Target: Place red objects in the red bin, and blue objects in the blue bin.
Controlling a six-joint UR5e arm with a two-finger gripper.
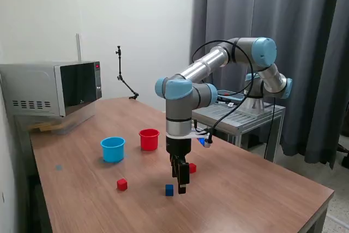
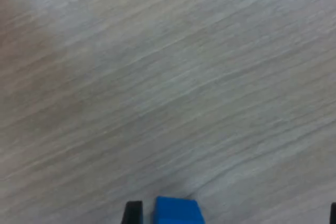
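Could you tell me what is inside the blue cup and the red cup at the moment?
From the exterior view, the light blue cup shows only its own inner wall near the rim, and so does the red cup. Their bottoms are hidden by the near walls, so a small cube inside cannot be ruled out.

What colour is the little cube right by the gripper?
Dark blue cube; it shows clearest in the wrist view.

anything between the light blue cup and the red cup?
Nothing. In the exterior view only bare wooden table shows between the round light blue plastic cup and the round red plastic cup.
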